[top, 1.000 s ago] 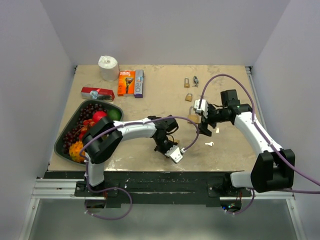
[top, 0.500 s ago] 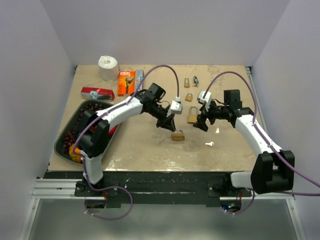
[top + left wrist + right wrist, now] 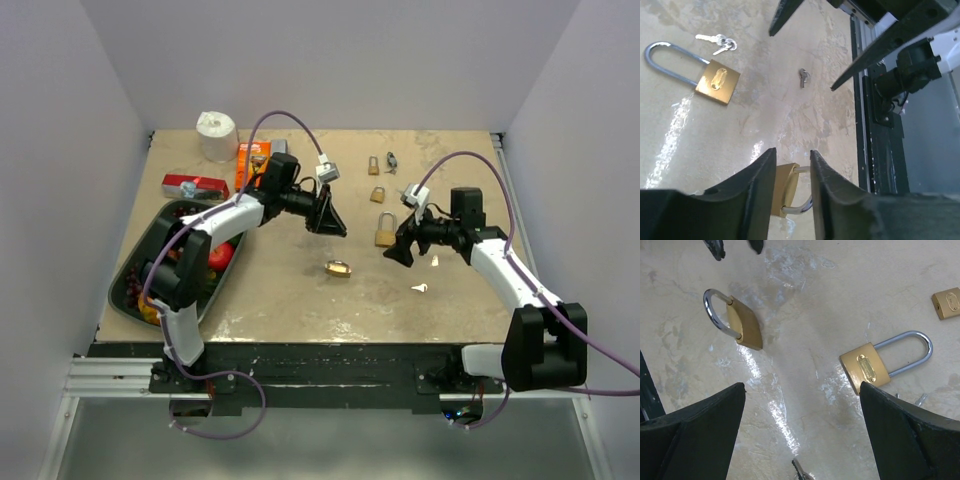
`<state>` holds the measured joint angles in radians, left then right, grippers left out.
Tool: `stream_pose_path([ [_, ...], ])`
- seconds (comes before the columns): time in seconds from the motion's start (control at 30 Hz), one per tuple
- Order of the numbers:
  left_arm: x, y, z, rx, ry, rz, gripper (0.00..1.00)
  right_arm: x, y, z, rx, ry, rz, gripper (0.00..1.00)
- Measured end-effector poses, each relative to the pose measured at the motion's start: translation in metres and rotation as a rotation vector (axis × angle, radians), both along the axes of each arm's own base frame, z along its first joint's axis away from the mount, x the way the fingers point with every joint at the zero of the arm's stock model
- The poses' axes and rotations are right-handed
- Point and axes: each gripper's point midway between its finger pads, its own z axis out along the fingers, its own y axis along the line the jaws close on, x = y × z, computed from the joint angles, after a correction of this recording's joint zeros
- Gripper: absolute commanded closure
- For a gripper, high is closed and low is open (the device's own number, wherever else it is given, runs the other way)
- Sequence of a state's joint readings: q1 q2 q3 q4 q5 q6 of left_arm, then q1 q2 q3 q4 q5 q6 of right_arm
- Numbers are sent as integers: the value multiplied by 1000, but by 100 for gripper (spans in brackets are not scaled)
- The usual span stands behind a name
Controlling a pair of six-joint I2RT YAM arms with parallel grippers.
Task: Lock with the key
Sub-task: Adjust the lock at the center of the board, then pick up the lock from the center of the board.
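A brass padlock (image 3: pixel 338 268) lies on the table by itself, its shackle standing out of the body (image 3: pixel 742 325). My left gripper (image 3: pixel 338 228) hovers up and behind it, jaws a narrow gap apart and gripping nothing. Through that gap (image 3: pixel 792 152) I see the padlock (image 3: pixel 789 190) on the table beyond. A small silver key (image 3: pixel 420 288) lies to the padlock's right (image 3: pixel 803 77). My right gripper (image 3: pixel 393 250) hangs wide open and empty between the padlock and the key (image 3: pixel 802 386). The key's tip (image 3: pixel 800 471) shows at the bottom edge there.
A larger brass padlock (image 3: pixel 385 232) lies flat just behind the right gripper. Two small padlocks (image 3: pixel 378 195) and a key bunch (image 3: pixel 391 158) are further back. A fruit tray (image 3: pixel 135 265), red packet (image 3: pixel 195 186), orange box (image 3: pixel 252 166) and paper roll (image 3: pixel 216 135) fill the left.
My left gripper let go of the padlock and drew up and back; the padlock now rests alone on the table. The right gripper shifted slightly toward the front left, still open.
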<state>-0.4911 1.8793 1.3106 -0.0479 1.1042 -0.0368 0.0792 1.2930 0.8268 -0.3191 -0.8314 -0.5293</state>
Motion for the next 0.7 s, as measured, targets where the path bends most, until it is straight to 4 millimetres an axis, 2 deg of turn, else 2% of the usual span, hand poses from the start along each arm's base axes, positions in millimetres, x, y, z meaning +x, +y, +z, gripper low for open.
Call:
stream_pose_path([
  [0.07,7,3,-4,21,-17,33,34,0,0,1,7,8,-9,1],
  [0.17,15,12,-12,55,-63,55,22,0,1,0,12,18,-15,1],
  [0.33,9,34,-25,159,-222,-22,20,0,1,0,13,20,-17,1],
  [0.47,-3,38,-37,268,-391,-134,18,0,0,0,12,21,-18,1],
  [0.6,-29,27,-51,346,-496,-267,18,0,0,0,10,24,-23,1],
  [0.7,-47,13,-57,374,-551,-344,23,0,-1,0,7,25,-29,1],
])
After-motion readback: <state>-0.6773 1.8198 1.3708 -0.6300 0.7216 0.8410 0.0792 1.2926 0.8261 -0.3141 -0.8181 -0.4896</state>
